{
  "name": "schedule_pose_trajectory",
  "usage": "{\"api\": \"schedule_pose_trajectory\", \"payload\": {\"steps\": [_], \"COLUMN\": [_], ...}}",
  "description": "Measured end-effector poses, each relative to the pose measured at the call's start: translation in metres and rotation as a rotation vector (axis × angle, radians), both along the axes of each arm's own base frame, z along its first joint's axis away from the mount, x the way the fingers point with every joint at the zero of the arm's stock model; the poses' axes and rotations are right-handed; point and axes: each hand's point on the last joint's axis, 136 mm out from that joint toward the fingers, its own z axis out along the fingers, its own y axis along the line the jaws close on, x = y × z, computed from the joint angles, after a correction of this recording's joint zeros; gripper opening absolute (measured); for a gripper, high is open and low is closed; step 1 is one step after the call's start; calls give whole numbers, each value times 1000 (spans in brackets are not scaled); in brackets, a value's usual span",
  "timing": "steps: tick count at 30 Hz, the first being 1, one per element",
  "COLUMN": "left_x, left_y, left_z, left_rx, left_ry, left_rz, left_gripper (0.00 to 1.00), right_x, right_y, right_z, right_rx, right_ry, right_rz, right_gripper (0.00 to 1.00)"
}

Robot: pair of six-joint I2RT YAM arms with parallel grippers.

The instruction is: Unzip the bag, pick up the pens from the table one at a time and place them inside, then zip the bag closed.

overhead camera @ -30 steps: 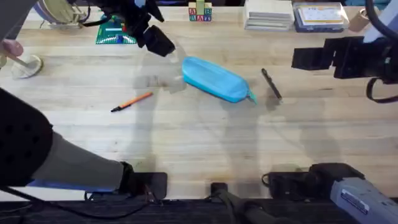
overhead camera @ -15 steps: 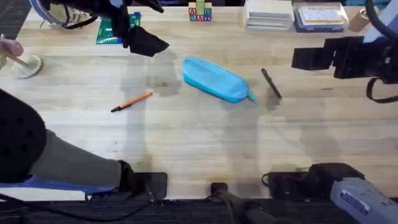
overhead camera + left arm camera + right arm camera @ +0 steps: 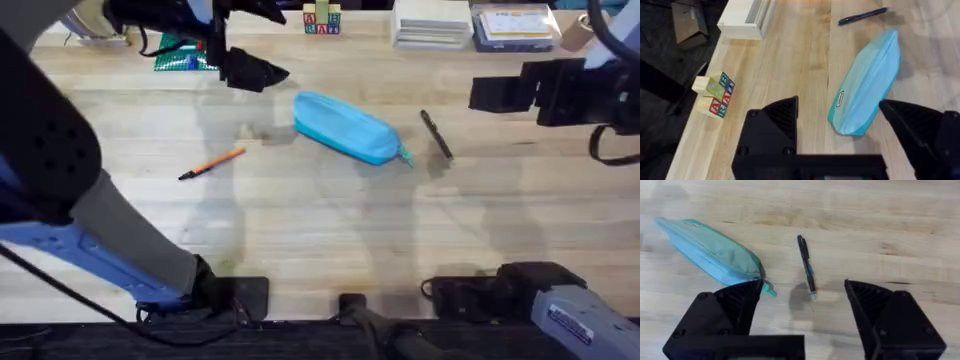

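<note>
Pens lie on the table [image 3: 300,230], 1 on each side of the bag [image 3: 346,127]: the orange pen [image 3: 212,163] toward the left edge, the black pen [image 3: 436,134] toward the right edge. The bag lies zipped near the middle. Farther back, the left gripper [image 3: 255,72] hangs with fingers spread, grasping nothing; the right gripper [image 3: 500,93], over the right edge, is also spread and empty.

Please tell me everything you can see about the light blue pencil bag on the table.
The light blue soft fabric pencil bag is a long oval pouch lying flat and diagonal on the pale wood-plank table. It looks closed, with a small teal zipper pull at its end near the thin black pen. A small white label sits near its other end. The orange pen lies apart on the opposite side. No end effector touches it.
</note>
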Motion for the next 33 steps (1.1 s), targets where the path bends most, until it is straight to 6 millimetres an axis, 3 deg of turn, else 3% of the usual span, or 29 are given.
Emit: {"api": "schedule_pose_trajectory", "payload": {"steps": [10,21,33], "left_x": [-3,-6,-5], "left_y": [-3,-22,-24], "left_z": [-22,-77,-89], "left_rx": [-39,-54,-54], "left_ry": [96,218,225], "left_rz": [-20,-93,-106], "left_gripper": [992,992,990], "right_x": [0,0,0], "right_y": [0,0,0], "right_z": [0,0,0], "right_rx": [0,0,0], "right_ry": [0,0,0], "right_rz": [0,0,0], "right_gripper": [998,996,997]}}
